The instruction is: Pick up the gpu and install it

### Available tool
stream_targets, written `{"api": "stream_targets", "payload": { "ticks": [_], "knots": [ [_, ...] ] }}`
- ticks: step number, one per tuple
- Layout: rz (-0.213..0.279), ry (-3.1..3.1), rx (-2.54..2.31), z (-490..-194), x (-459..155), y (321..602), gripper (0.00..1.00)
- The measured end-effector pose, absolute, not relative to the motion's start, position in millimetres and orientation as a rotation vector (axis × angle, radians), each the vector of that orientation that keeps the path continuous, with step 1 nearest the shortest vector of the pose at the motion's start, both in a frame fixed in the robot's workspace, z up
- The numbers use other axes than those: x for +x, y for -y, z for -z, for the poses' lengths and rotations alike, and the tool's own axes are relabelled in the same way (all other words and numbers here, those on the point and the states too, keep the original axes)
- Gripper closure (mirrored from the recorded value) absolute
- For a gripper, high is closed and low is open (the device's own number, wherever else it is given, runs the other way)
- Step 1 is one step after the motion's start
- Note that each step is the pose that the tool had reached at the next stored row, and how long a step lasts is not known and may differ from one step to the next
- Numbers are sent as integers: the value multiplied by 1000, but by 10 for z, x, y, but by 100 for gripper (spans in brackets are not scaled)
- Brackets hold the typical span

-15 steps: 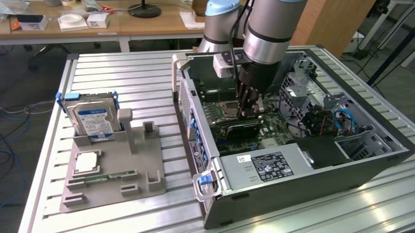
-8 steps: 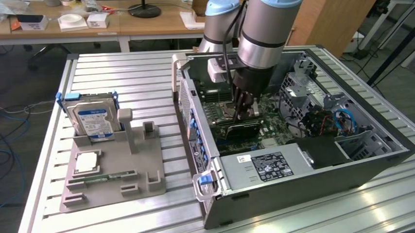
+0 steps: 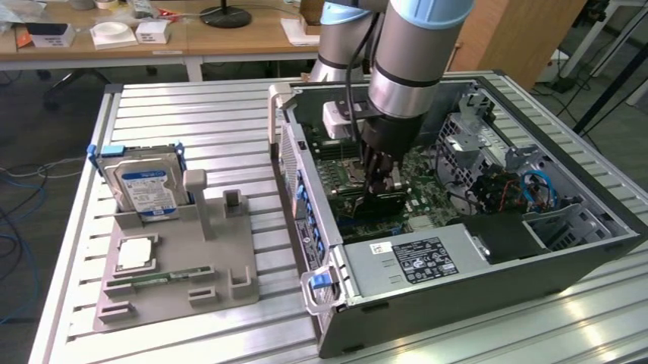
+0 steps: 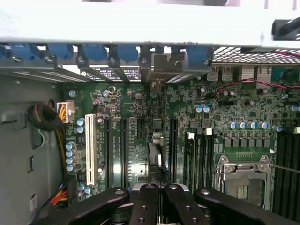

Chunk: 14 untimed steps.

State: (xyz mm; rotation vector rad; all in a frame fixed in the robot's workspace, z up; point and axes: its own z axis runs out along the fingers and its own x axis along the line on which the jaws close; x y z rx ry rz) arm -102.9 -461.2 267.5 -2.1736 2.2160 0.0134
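My table [image 3: 182,121] is a slatted, silvery metal surface of ribbed aluminium rails, catching pale glare toward five o'clock. Beyond it, at twelve o'clock, stands a long wooden desk [image 3: 243,38] with white legs, carrying small white boxes [image 3: 111,34] and the round black base of a lamp [image 3: 224,17]. A wooden cabinet [image 3: 526,34] rises at one o'clock. The floor [image 3: 41,144] is grey, with blue cables [image 3: 23,182] trailing at nine o'clock and black ones at three.
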Motion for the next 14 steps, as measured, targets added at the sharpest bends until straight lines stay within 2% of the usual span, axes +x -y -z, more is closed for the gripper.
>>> {"api": "stream_targets", "payload": {
  "ticks": [10,14],
  "knots": [
    [-10,-2218,-2175,-2577,-1038,4606,89],
    [-12,-2215,-2171,-2654,-1065,4603,89]
  ]
}}
